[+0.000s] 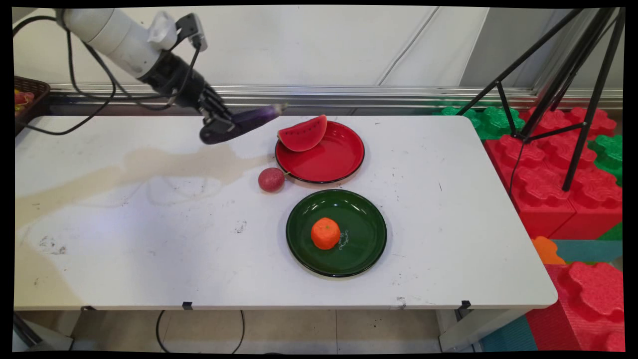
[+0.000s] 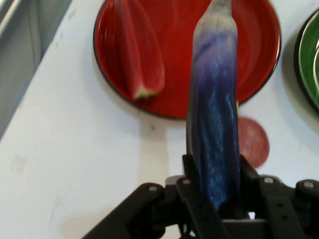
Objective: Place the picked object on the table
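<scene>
Eggplant [image 1: 254, 118] sits tight in my gripper [image 1: 234, 124], up in the air over the far side of the table [image 1: 124, 239], pointing at the red plate [image 1: 339, 167]. From the main view, I see a melon slice [image 1: 303, 134] leaning on the far-left rim of that plate, a plum [image 1: 271, 180] just beside the plate on the table, and an orange [image 1: 325, 233] on a green plate [image 1: 364, 249] closer to the front. To carry well, I think I should hold firm and keep level, since the long end sticks far out and could tip or bump the slice. From the hand view, the eggplant [image 2: 214, 144] runs straight up between my fingers [image 2: 192, 186], and they pinch its fat end. This view shows the grip close up, which the main view cannot. It shows only an edge of the green plate [image 2: 306, 59] and no orange. The plum [image 2: 254, 142] peeks out beside the eggplant, the slice [image 2: 139, 50] lies on the red plate [image 2: 174, 94].
</scene>
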Controlling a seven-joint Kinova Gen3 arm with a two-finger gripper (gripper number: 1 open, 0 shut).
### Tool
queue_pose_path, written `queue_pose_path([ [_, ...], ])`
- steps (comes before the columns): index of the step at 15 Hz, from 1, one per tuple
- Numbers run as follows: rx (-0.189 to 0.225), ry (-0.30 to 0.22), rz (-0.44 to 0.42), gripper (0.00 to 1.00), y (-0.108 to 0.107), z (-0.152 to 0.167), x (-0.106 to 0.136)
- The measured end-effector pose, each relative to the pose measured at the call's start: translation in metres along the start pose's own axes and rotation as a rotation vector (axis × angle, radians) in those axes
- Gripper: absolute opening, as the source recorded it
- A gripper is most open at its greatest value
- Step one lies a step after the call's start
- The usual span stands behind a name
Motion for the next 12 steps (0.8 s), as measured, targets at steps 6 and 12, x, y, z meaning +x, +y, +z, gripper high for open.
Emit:
queue_pose_path([
  [6,0.022,-0.085,-0.045,0.00,0.001,0.009,-0.036],
  [12,0.014,-0.151,-0.095,0.00,0.002,0.036,-0.063],
])
